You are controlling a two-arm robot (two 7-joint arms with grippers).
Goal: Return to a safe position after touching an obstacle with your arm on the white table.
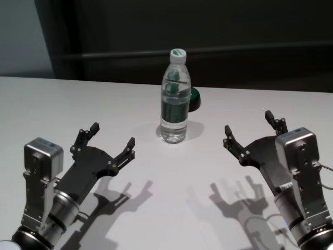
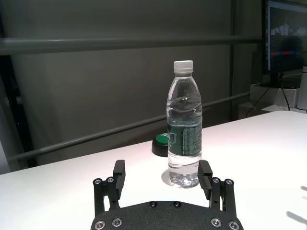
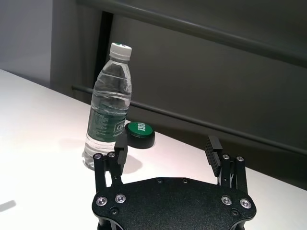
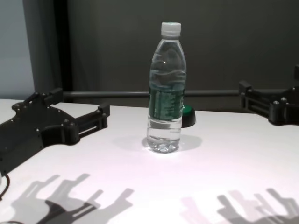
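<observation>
The obstacle, a tall clear water bottle [image 1: 175, 99] with a white cap and dark green label, stands upright in the middle of the white table [image 1: 78, 99]. It also shows in the left wrist view [image 2: 184, 139], the right wrist view [image 3: 108, 110] and the chest view [image 4: 166, 93]. My left gripper [image 1: 112, 134] is open and empty, low over the table, near and left of the bottle and apart from it. My right gripper [image 1: 248, 122] is open and empty, near and right of the bottle, also apart from it.
A small black puck with a green top [image 1: 194, 100] sits on the table just behind the bottle on its right. A dark wall with a horizontal rail runs behind the table's far edge. A monitor [image 2: 287, 36] shows in the left wrist view.
</observation>
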